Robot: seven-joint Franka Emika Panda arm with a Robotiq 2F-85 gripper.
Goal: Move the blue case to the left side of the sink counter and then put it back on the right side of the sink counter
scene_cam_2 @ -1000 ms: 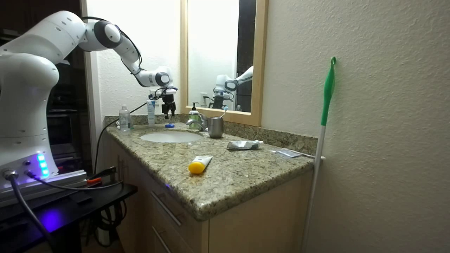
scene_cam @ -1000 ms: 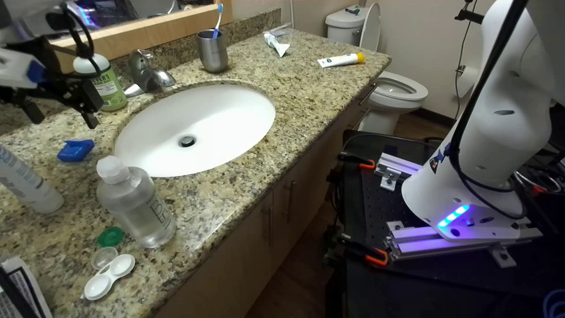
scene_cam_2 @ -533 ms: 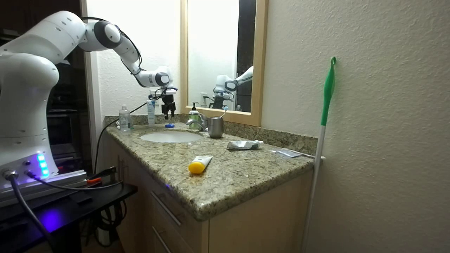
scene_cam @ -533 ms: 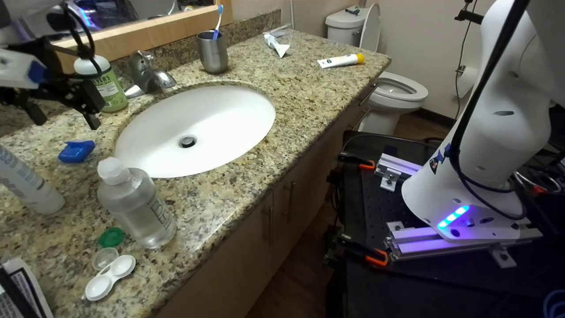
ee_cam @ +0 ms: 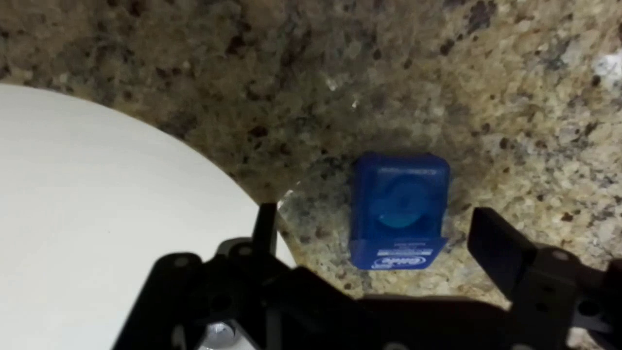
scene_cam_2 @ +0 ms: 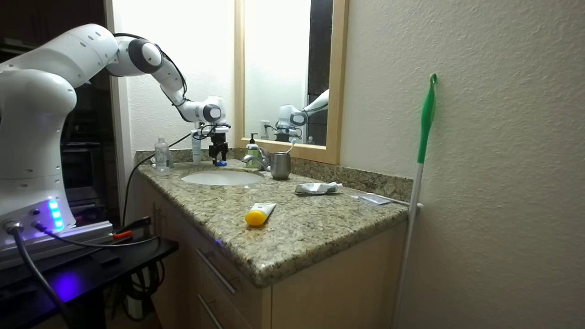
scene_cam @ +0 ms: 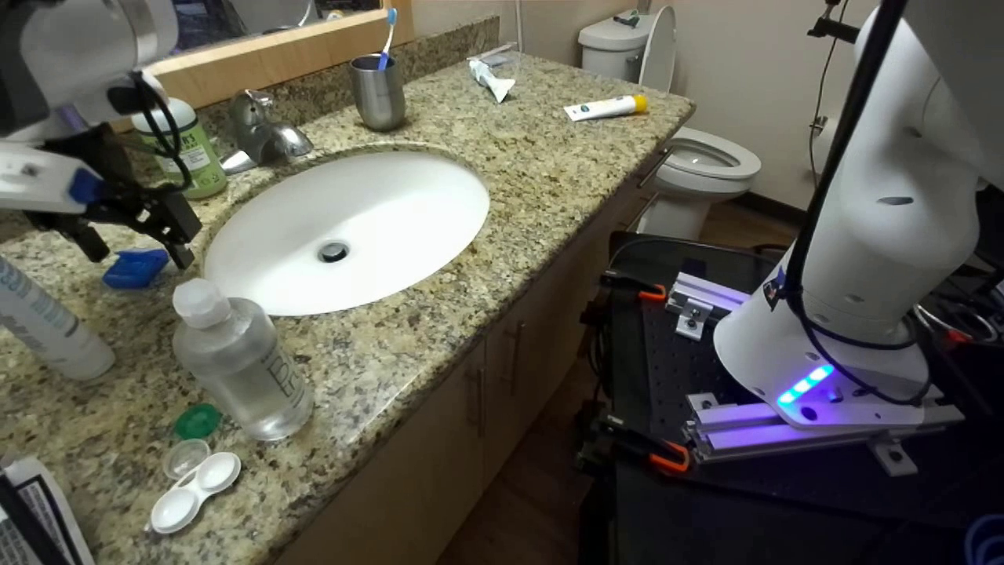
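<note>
- Black and spread wide, the gripper [ee_cam: 376,219] straddled the blue case [ee_cam: 401,206], with a gap on either side.
- The case lay on the speckled sink counter [scene_cam: 541,173], just beside the white basin [scene_cam: 369,204], at the end away from a steel cup [scene_cam: 379,98].
- Near it stood a pale tube [scene_cam: 55,326] and a clear bottle [scene_cam: 243,369], the bottle closer to the counter's front edge.
- Toward the mirror [scene_cam_2: 276,68], a soap bottle [scene_cam: 202,159] stood next to the metal faucet [scene_cam: 271,140].
- Beside the clear bottle lay a green cap [scene_cam: 198,421] and a lens case [scene_cam: 194,492].
- Well apart, a toothbrush [scene_cam: 389,35] leaned in the steel cup and a yellow-capped tube [scene_cam: 602,108] lay on the counter.
</note>
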